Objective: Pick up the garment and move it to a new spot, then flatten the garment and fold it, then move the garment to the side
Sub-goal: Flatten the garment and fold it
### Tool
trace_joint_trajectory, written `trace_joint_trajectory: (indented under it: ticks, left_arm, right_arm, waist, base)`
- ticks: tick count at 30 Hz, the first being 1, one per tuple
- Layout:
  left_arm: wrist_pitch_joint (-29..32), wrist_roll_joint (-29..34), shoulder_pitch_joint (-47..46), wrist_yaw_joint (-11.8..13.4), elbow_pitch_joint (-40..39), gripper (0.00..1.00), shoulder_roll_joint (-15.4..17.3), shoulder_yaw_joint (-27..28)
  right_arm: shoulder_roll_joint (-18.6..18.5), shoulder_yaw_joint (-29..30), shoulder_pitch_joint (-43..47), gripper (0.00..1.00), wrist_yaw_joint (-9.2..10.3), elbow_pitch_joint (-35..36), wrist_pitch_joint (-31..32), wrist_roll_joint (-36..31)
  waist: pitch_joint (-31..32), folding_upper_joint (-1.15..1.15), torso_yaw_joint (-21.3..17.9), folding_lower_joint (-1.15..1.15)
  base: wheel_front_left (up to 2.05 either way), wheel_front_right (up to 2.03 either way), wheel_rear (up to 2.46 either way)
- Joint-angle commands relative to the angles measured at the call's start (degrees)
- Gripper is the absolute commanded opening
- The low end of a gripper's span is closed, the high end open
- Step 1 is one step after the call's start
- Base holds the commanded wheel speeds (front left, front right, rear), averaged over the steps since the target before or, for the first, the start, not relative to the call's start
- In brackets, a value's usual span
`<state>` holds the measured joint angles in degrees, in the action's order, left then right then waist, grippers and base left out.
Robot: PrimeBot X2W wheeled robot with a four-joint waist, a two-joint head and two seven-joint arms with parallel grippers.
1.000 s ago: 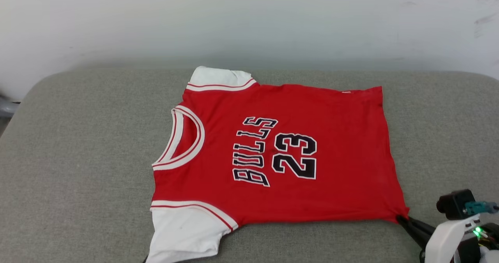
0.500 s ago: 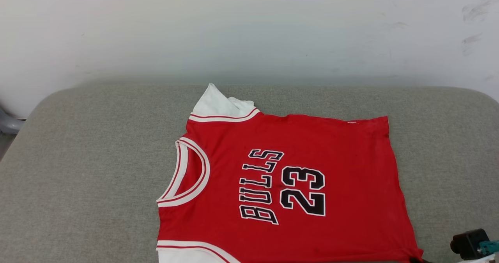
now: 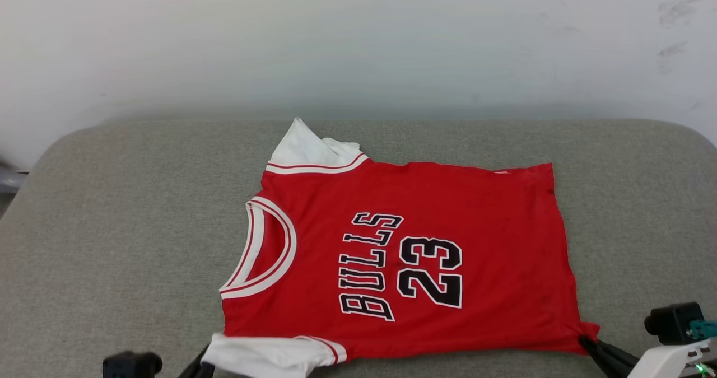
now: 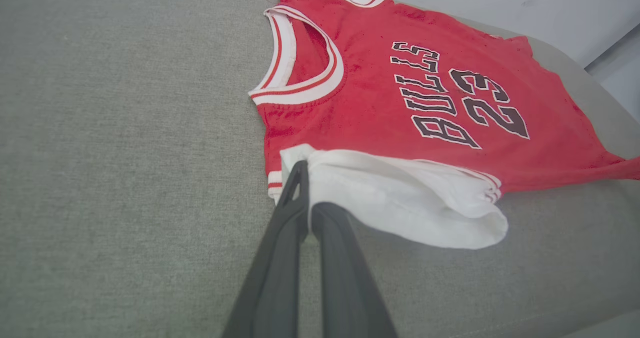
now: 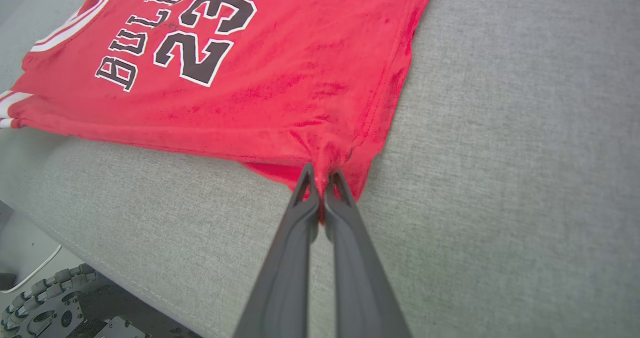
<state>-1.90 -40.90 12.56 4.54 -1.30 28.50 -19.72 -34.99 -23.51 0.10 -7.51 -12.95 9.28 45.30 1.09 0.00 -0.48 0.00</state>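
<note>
The left end effector (image 4: 306, 198) is clenched on the edge of the jersey's (image 3: 448, 210) near white panel (image 4: 400, 198). The cloth just beyond its tips is bunched and curls up off the cushion (image 3: 112, 227). A second ago that panel lay spread flat; now it is gathered into a narrower roll. The head camera has also tilted since then, so the jersey's lower place in that view is only partly a move of the cloth.

The right end effector (image 5: 321, 178) stays clamped on the near hem corner, with red fabric puckering straight ahead of its tips, as it was a second ago.

Between the two, the near edge runs fairly taut. Beyond them the body lies face up and nearly smooth on the cushion. The far white panel (image 3: 305, 145), well beyond the left end effector, stands in a small peak.

With both near corners held, this looks like the flattening step or the start of a fold away from the robot. The far panel still needs smoothing.

Count:
- one jersey
- two end effectors, both gripping it
- two white panels
- one collar (image 3: 269, 243)
- five letters and two digits
- one cushion
</note>
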Motion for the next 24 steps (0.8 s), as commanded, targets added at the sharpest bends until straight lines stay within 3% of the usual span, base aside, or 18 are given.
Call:
trace_joint_trajectory:
  ticks: [1, 13, 24]
  left_arm:
    - [0.44, 0.65, -2.40, -0.55, -0.10, 0.00, 0.70, 0.08]
    - [5.17, 3.47, -21.24, -4.00, 2.59, 0.00, 3.14, -0.44]
    - [7.89, 5.51, -36.65, -7.47, 12.66, 0.00, 2.18, -2.40]
  right_arm:
    - [0.66, 0.36, -1.12, 0.00, 0.05, 0.51, 0.29, -0.20]
    - [1.64, 2.05, -7.42, 0.00, 0.05, 1.47, 1.28, 0.80]
    - [1.51, 1.17, -16.36, 0.00, 0.05, -1.48, 1.77, 1.53]
  waist:
    - [-0.39, 0.00, -0.30, 0.00]
    - [-7.36, 0.00, -2.03, 0.00]
    - [-15.71, 0.00, -3.56, 0.00]
  base:
    - [0.00, 0.00, 0.00]
    - [0.00, 0.00, 0.00]
    - [0.00, 0.00, 0.00]
